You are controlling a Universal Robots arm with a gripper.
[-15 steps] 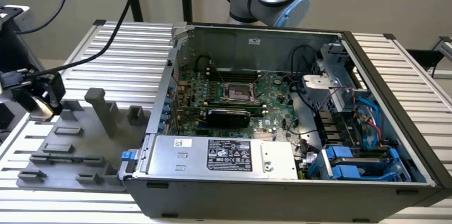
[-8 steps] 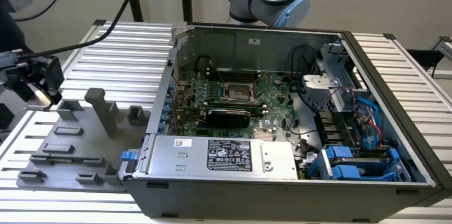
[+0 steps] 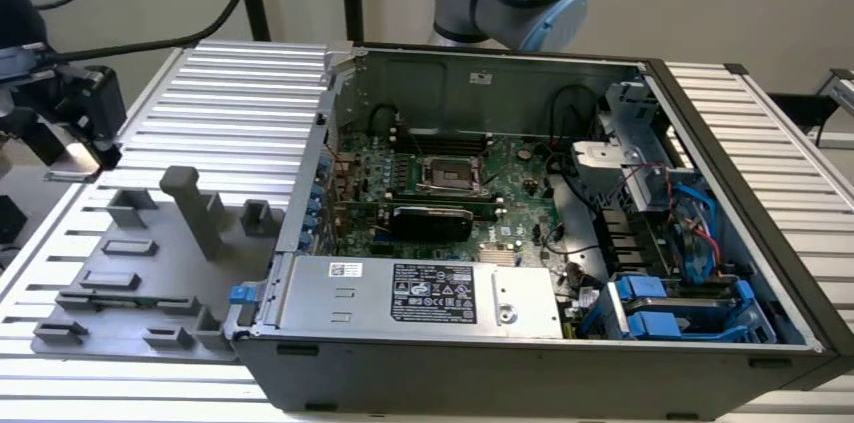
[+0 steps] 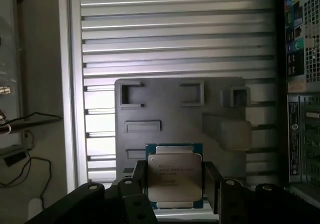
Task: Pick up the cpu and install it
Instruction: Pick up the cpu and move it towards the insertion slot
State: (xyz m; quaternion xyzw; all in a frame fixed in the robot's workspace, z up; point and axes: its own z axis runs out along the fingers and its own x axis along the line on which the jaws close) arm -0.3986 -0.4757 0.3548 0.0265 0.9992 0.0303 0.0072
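CPU (image 4: 174, 176) is up off the grey fixture tray (image 4: 165, 115), clamped by its edges between the closed jaws of the gripper (image 4: 174, 170), metal top facing the wrist camera. You can call the pick done. Install isn't: the gripper sits well apart from the case (image 3: 534, 368), on the exterior view's left, and the motherboard socket (image 3: 447, 175) looks empty

No wording is legible. The cpu (image 4: 174, 178) bears dark printed lines on its metal top, too fine to read. The grey box (image 3: 334, 298) carries a black label (image 3: 434, 293) with unreadable white marks.
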